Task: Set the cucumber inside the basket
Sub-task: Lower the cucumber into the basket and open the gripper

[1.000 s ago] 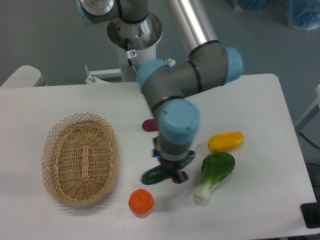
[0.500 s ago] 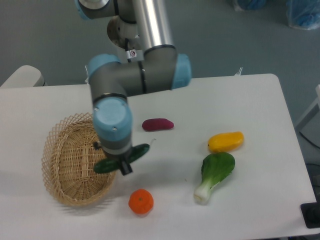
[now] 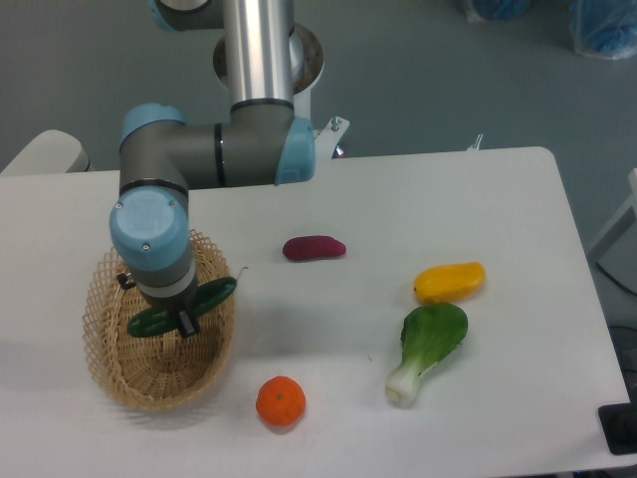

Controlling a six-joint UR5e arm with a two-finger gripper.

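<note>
1. An orange mandarin (image 3: 281,401), round and faintly dimpled, sits nearest the table's (image 3: 498,199) front edge.
2. A leafy green vegetable (image 3: 427,351) with a white stem lies right of it, toward the right edge.
3. The oval woven wicker basket (image 3: 119,373), with its lacy open rim, rests by the left edge.
4. Over the basket, the gripper (image 3: 180,317) pinches the smooth, dark green cucumber (image 3: 212,294) between its fingers, slightly tilted.
5. A glossy yellow pepper-like fruit (image 3: 450,282) lies farther back.
6. A dark purple oblong vegetable (image 3: 315,248) lies mid-table.
7. No readable writing shows anywhere.
</note>
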